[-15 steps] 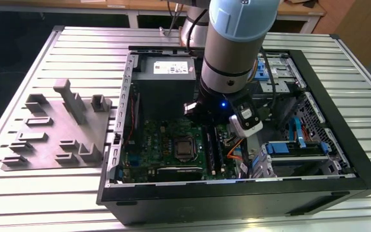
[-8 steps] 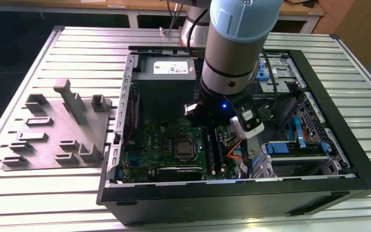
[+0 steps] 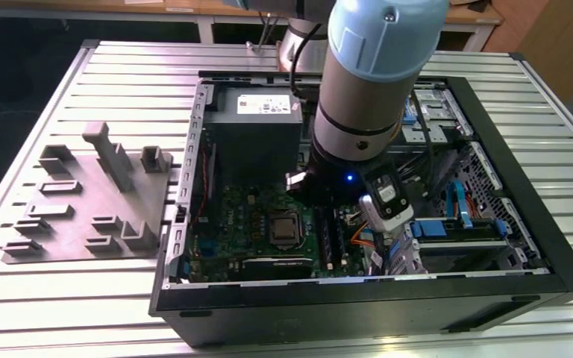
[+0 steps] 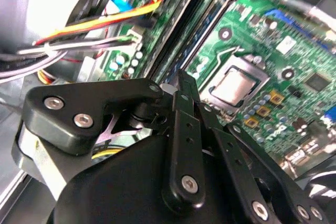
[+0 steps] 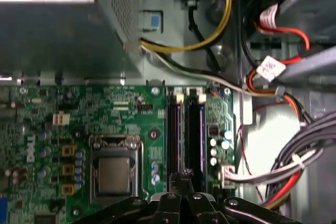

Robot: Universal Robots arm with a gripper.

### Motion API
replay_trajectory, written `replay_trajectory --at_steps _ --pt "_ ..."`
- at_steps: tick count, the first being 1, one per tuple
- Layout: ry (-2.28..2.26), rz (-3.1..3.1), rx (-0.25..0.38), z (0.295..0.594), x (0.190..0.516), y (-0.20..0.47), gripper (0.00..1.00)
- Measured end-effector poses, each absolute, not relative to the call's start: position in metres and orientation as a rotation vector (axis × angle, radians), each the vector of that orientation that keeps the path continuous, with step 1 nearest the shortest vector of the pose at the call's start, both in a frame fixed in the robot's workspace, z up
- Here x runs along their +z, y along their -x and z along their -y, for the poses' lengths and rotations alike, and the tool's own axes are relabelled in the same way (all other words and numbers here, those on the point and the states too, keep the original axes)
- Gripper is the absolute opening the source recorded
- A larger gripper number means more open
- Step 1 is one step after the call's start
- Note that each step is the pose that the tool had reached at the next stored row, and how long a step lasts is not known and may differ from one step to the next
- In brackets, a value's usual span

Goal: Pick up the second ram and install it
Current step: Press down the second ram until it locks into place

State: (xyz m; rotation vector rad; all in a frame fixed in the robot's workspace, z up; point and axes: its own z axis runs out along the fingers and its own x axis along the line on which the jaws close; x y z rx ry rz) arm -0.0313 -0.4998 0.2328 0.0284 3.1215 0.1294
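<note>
My gripper [image 5: 184, 173] hangs low inside the open computer case [image 3: 525, 298], over the green motherboard [image 5: 63, 129]. Its black fingertips [image 4: 180, 75] are pressed together, shut, and I see nothing between them. They hover just over one end of two long black memory slots [image 5: 174, 129], which lie side by side beside the processor socket [image 5: 113, 174]. The second ram is not visible as a loose stick, and I cannot tell whether it sits in one of these slots. In the exterior view the arm's wrist [image 3: 351, 175] hides the fingers.
The grey power-supply box [image 3: 257, 127] stands at the far end of the case. Bundles of yellow, red, black and white cables [image 5: 273, 171] run beside the slots. A grey fixture plate [image 3: 77, 201] with raised blocks lies on the slatted table at the exterior view's left.
</note>
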Motion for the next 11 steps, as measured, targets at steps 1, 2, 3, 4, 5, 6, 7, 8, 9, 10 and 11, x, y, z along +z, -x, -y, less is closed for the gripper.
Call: replay_trajectory --at_steps 1,2,3,4,5,6,7,8,9,10,11 --pt "-0.029 -3.122 0.129 0.5021 0.2328 0.0313 0.1" --pt "-0.029 -3.122 0.129 0.5042 0.2329 0.0312 0.1" --pt "-0.029 -3.122 0.129 0.5055 0.2328 0.0311 0.1" --pt "-0.029 -3.121 0.126 0.506 0.2328 0.0311 0.1" --pt "-0.029 -3.122 0.12 0.5062 0.2328 0.031 0.1" --pt "-0.029 -3.122 0.118 0.5064 0.2329 0.0311 0.1" --pt "-0.029 -3.122 0.118 0.5064 0.2329 0.0311 0.1" --pt "-0.029 -3.122 0.118 0.5064 0.2328 0.0311 0.1" --pt "-0.029 -3.122 0.118 0.5065 0.2328 0.0311 0.1" --pt "-0.029 -3.122 0.118 0.5065 0.2328 0.031 0.1" --pt "-0.029 -3.122 0.118 0.5065 0.2328 0.0306 0.1"
